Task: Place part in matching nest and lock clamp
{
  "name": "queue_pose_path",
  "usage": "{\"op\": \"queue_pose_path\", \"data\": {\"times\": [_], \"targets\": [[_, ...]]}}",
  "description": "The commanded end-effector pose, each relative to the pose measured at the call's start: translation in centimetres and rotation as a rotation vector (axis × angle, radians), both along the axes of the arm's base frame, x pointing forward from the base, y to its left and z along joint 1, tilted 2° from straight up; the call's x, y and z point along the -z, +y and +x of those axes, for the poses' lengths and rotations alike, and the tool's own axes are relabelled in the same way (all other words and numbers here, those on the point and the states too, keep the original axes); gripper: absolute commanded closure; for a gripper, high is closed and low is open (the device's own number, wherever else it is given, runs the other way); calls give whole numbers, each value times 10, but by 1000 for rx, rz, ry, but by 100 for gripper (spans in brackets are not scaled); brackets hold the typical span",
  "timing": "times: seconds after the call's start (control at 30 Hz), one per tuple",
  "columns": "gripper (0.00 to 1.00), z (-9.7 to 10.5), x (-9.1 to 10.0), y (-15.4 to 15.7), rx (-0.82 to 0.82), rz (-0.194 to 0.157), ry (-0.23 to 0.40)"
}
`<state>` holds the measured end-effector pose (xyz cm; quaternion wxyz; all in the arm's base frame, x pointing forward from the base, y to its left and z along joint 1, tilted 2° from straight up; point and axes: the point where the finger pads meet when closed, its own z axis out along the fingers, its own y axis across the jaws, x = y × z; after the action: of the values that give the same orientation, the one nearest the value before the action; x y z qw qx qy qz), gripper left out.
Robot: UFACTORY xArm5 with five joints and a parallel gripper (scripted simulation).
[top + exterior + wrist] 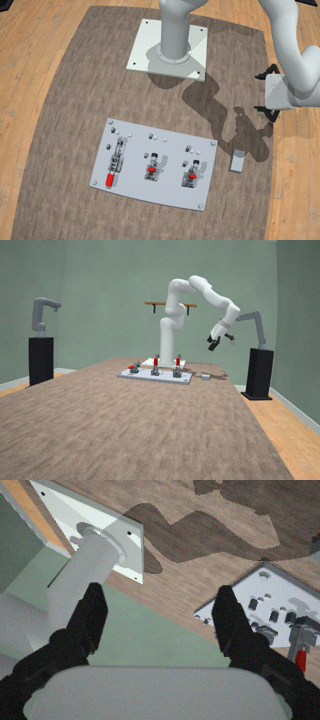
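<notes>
The part (238,160) (205,377) (316,554), a grey block, lies beside the fixture plate (139,191) (144,378) (287,587). The left clamp's red handle (109,180) (131,367) lies low and its bar reaches over its nest. The middle handle (151,169) (155,361) and right handle (192,176) (178,361) stand up, with their bars raised. The rest pads far from the clamps are widest apart at the left nest, closest at the right. All nests look empty. My gripper (256,91) (222,345) (160,597) is open and empty, tilted, high above the table's right side.
The white base plate (139,49) (148,362) (135,555) of the arm stands behind the fixture. Bolt heads sit at the fixture's corners, and small side blocks stand beside the pads. The table's right edge is near the part. Two pedestals with grey arms stand beyond the table.
</notes>
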<state>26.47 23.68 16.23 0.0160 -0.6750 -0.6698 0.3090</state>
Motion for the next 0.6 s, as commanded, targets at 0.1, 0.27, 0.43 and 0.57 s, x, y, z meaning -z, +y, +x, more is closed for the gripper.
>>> {"op": "queue_pose_path", "data": {"times": [0.1,0.27,0.43,0.57], "targets": [[0,26,-5,-19,221,-6,-133],[0,39,-7,-30,343,-14,-197],[0,53,-10,-44,485,-23,-267],[0,61,-12,-53,568,-28,-306]]}}
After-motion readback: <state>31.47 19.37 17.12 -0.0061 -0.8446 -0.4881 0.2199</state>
